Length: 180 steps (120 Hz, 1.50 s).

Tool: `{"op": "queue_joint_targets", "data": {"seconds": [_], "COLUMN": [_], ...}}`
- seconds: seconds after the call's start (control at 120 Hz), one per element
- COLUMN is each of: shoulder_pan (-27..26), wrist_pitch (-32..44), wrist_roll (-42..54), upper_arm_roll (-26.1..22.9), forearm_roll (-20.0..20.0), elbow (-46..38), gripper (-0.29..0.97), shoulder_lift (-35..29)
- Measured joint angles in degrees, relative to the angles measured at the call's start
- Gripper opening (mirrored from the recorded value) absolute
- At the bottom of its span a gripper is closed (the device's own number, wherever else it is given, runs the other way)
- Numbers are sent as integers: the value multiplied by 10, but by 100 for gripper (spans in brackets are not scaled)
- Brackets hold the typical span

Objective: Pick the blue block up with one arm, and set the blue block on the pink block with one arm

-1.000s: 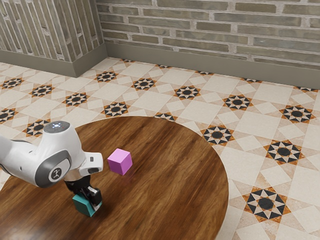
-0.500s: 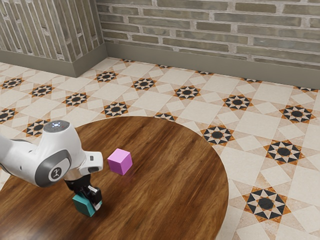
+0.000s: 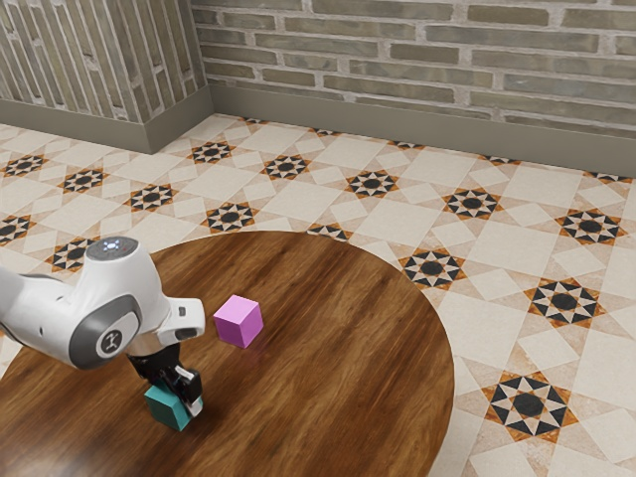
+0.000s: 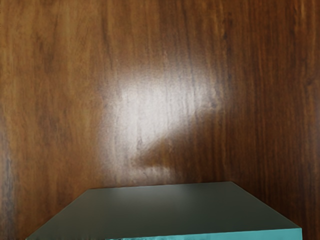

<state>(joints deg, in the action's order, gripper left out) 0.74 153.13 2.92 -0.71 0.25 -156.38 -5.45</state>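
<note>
The blue block point(image 3: 162, 407), teal in colour, is at the near left of the round wooden table point(image 3: 348, 338). My gripper point(image 3: 179, 395) comes straight down onto it, with its black fingers against two opposite sides, shut on the block. The block's base looks at or just above the wood. In the wrist view the blue block point(image 4: 165, 212) lies right under my hand, casting a faint shadow on the tabletop point(image 4: 160, 90). The pink block point(image 3: 238, 321) stands on the table, a short way up and toward the exterior view's right of my gripper, apart from it.
The table's curved edge point(image 3: 449, 378) runs along the exterior view's right, with patterned floor tiles beyond it. Brick walls stand far behind. My white arm point(image 3: 89, 318) hangs over the table's left part.
My arm and gripper have risen very slightly and shifted a little left, and the blue block has gone with them. The pink block has not moved.
</note>
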Motion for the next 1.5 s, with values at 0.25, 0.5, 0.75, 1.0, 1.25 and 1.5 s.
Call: {"op": "queue_joint_targets", "data": {"seconds": [0.25,0.5,0.75,1.0,1.25,1.5], "shoulder_pan": [-1,-1,-1,0,-7,0], "wrist_pitch": [-5,-22,-51,-109,-185,-235], "wrist_roll": [-13,-28,-33,-25,-10,10], "upper_arm_roll": [0,8,8,8,33,40], "forearm_roll": [-2,-1,-3,-8,-8,-26], "elbow": [5,16,77,167,310,373], "gripper": [29,30,36,35,36,39], "shoulder_lift": [-4,-12,4,39,117,159]}}
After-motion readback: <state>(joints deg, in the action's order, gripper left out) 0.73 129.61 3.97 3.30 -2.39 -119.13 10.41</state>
